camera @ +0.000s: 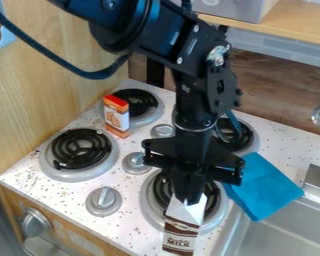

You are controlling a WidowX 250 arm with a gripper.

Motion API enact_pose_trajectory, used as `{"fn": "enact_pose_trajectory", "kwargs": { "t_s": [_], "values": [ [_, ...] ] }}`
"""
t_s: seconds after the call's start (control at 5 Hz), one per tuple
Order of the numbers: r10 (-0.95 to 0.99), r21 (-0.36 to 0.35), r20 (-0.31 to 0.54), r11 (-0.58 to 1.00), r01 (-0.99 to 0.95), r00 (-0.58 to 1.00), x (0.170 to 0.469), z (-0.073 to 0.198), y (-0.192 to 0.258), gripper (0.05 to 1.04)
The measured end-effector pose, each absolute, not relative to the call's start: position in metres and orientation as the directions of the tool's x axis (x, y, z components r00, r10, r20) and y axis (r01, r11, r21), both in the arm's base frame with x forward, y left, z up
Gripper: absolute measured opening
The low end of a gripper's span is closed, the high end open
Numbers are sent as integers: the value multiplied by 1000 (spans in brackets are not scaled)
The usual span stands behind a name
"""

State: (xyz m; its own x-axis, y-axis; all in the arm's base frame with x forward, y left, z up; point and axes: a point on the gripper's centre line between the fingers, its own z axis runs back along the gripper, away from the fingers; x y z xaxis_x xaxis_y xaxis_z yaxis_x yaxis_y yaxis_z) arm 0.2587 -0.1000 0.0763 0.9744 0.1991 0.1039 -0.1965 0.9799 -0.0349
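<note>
Across the speckled stovetop (69,194), an orange-and-white box (116,119) stands behind-left of the front-right burner (148,204); at the burner's front edge, the gripper (189,196) pinches the milk carton's (183,227) sloped top, fingers narrow, so it could slip.

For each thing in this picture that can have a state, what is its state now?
Gripper: closed on the carton's top.
Milk carton: gripped, top peaked.
Orange-and-white box: standing upright.
Blue cloth: lying flat.
Burner coils: dark, not glowing.
Stove knobs: setting unclear.
</note>
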Motion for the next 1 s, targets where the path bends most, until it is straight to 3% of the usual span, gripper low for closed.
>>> {"fn": "enact_pose_trajectory", "kwargs": {
  "t_s": [0.6,1.0],
  "values": [
    [182,-30,79,983,-180,980,255,54,-101,82],
    [150,-32,87,989,-147,985,255,52,-109,104]
  ]
}}
